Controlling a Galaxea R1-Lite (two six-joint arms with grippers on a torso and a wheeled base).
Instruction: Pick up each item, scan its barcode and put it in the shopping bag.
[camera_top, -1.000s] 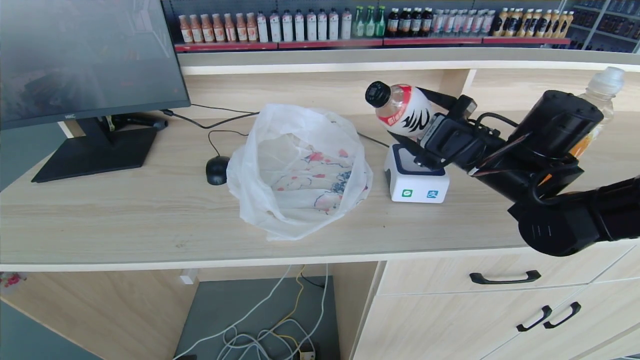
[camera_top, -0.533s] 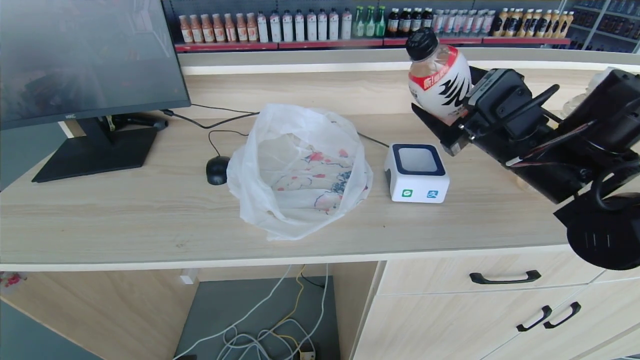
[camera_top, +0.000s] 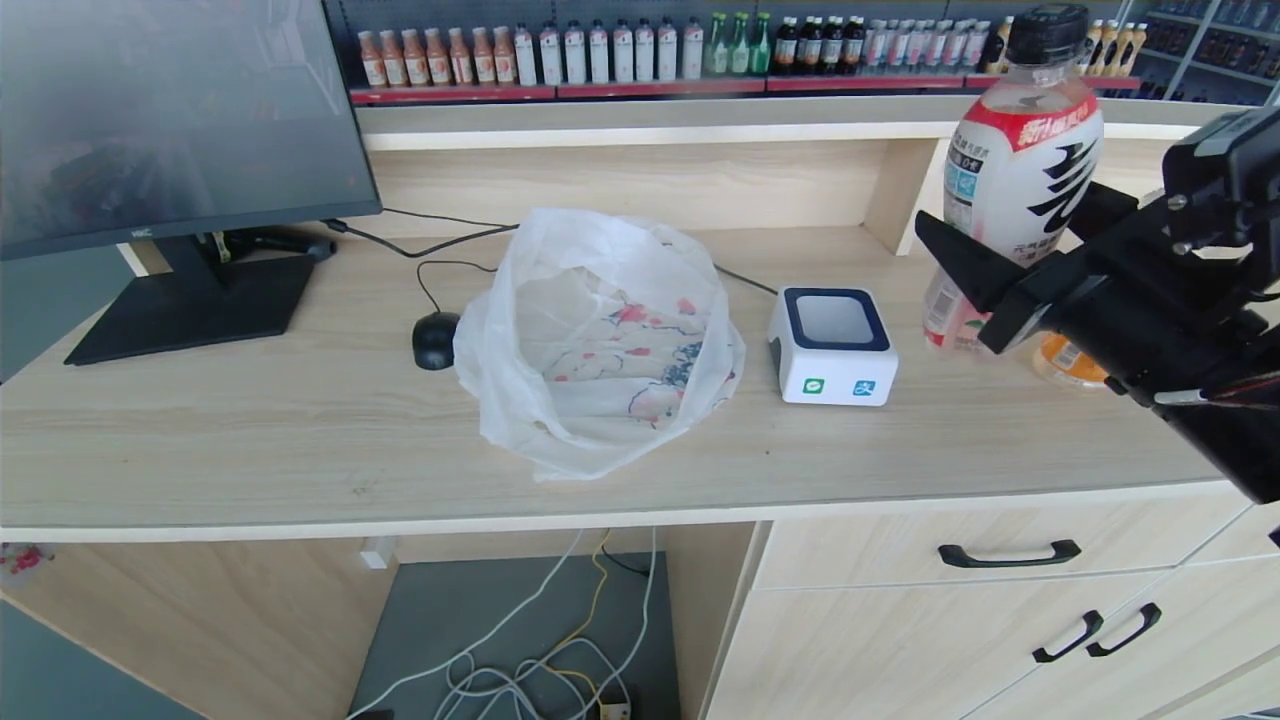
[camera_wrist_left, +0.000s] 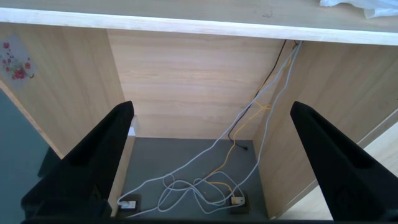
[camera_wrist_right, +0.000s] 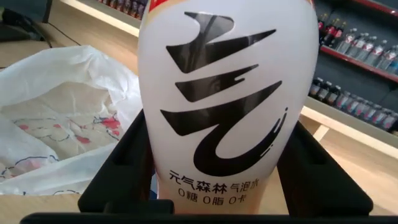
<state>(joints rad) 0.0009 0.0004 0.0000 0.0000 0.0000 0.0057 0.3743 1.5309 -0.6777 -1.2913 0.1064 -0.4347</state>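
1. Right tool (camera_top: 1010, 250): clamped on the lower body of the white bottle (camera_top: 1020, 150), one finger on each side. The bottle stands upright, lifted clear of the tabletop (camera_top: 300, 430), to the right of the scanner (camera_top: 833, 345) and above its level.
2. Left tool (camera_wrist_left: 211, 106): fingers spread wide and carrying nothing, hanging below the tabletop edge over the cables on the floor.
3. Shopping bag (camera_top: 600, 340): stands on the tabletop just left of the scanner, with its mouth open upward. The scanner lies between the bottle and the bag.
4. Step in hand (judged): present the bottle's label to the scanner window, then carry it across to the bag. The barcode itself cannot be made out; a block of small print faces the scanner side.
5. To do it well: tilt the bottle so the printed panel faces the upward-looking window, and hold it steady above the window without touching it.
6. Keep the grip firm during the tilt, since a smooth round body is likely to slip.
7. A second bottle (camera_top: 1068, 362) stands on the tabletop just behind the right tool, so any swing should go away from it.
8. For release, bring the bottle over the middle of the bag mouth and lower it inside before opening, because the thin rim may fold.
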